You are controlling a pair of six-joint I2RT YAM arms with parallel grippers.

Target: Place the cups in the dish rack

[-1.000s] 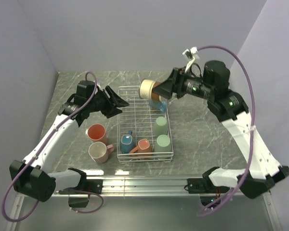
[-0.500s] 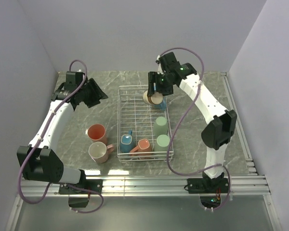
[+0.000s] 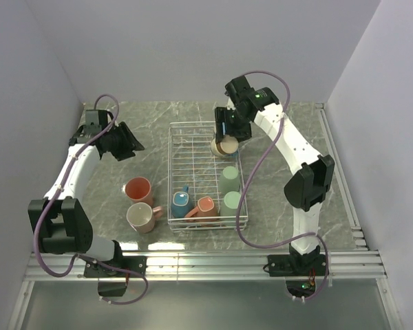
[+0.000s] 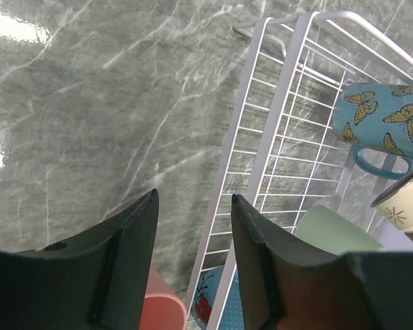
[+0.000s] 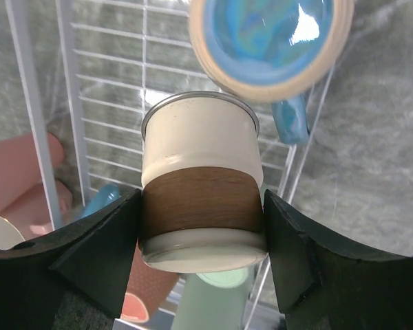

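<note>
1. My right gripper (image 5: 201, 206) is closed on a cream cup with a brown band (image 5: 199, 172). One finger presses each side of it, and the rim points away from the wrist.
2. That held cup hangs over the far right corner of the dish rack (image 3: 193, 158), just to the near side of a blue butterfly mug (image 4: 378, 120) standing in that corner. I cannot tell whether the two touch.
3. My left gripper (image 4: 194, 206) is about half open with nothing between its fingers. It hovers over the marble table (image 4: 89, 103), just outside the rack's left side near the far end.
4. Along the rack's right side stand the farther mint cup (image 3: 228, 180) and the nearer mint cup (image 3: 233, 204), both upside down.
5. At the rack's near end sit a teal cup (image 3: 180, 204) and a salmon mug (image 3: 205, 206), side by side.
6. On the table left of the rack's near end, an orange-pink cup (image 3: 138, 188) and a pale cup (image 3: 141, 218) sit close together, mouths up.
</note>
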